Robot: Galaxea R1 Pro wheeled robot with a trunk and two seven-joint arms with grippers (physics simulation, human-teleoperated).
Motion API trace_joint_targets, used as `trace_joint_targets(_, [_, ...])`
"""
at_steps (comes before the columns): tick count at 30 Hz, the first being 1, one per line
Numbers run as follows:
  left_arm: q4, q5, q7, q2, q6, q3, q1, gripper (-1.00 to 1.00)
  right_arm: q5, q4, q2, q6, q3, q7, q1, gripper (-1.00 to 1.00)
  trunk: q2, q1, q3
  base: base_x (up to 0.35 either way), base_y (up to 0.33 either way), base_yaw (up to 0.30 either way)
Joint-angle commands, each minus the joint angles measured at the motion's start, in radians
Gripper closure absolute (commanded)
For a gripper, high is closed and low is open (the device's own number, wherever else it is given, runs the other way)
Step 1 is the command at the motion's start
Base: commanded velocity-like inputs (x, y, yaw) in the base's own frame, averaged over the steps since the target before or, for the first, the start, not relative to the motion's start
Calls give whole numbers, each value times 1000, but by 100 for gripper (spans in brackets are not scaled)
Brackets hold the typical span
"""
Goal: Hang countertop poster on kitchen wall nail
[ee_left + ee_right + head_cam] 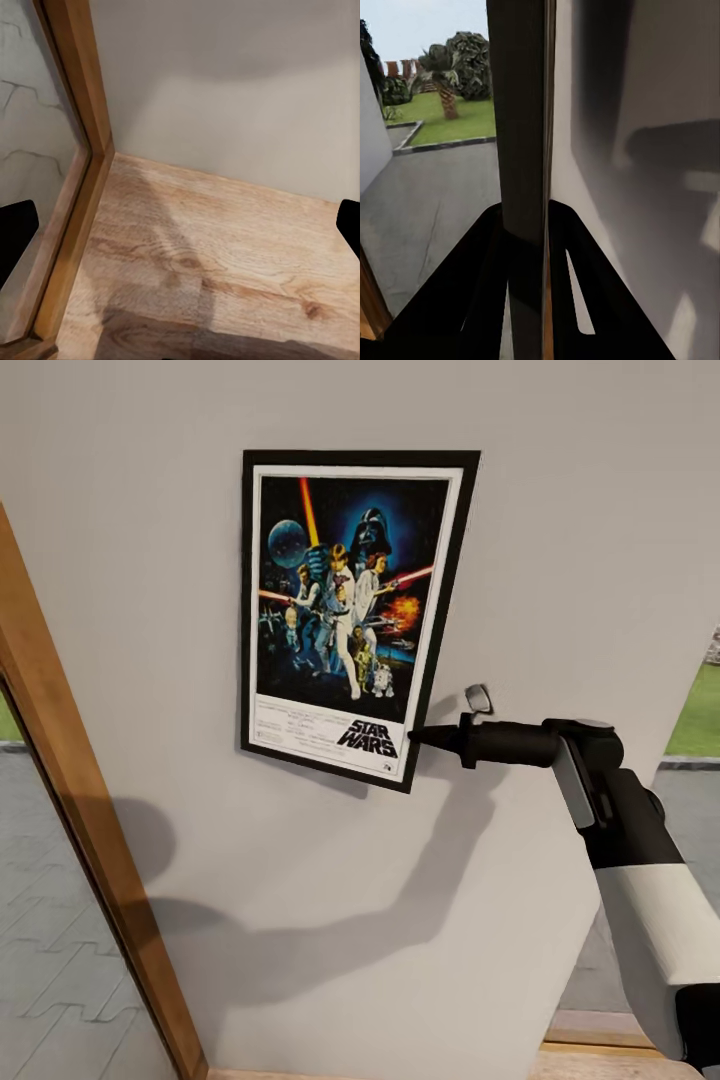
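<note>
The framed Star Wars poster [340, 610] sits upright and slightly tilted against the light-grey wall [570, 510]. My right gripper [415, 736] reaches in from the right and is shut on the poster's lower right edge. In the right wrist view the poster's dark edge [521, 112] runs edge-on between the two black fingers [472, 292] of my right gripper [529, 262]. My left gripper [180, 229] hangs low and open, its fingertips [15, 232] far apart over the floor. The nail is hidden and the countertop is out of view.
A wooden frame [80, 840] runs diagonally along the wall's left side, with grey paving [50, 960] seen beyond it. The same frame [75, 150] meets the wooden floor [225, 255] below. Grass [700, 710] shows past the wall's right end.
</note>
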Motion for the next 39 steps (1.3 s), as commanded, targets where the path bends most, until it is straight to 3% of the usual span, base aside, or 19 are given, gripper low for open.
trace_joint_targets(1, [3, -1, -5, 1, -5, 2, 0, -100, -1, -5, 2, 13, 4, 0, 1, 100, -1, 0, 0, 0, 0, 0])
trace_joint_targets(3, [3, -1, -5, 1, -5, 2, 0, -100, 32, -9, 2, 13, 4, 0, 1, 100, -1, 0, 0, 0, 0, 0])
trace_joint_targets(33, [3, -1, -5, 1, -6, 2, 0, -100, 31, -11, 2, 13, 8, 4, 1, 100, -1, 0, 0, 0, 0, 0])
trace_joint_targets(39, [3, -1, -5, 1, -6, 2, 0, -100, 30, -12, 1, 12, 9, 42, 1, 100, -1, 0, 0, 0, 0, 0])
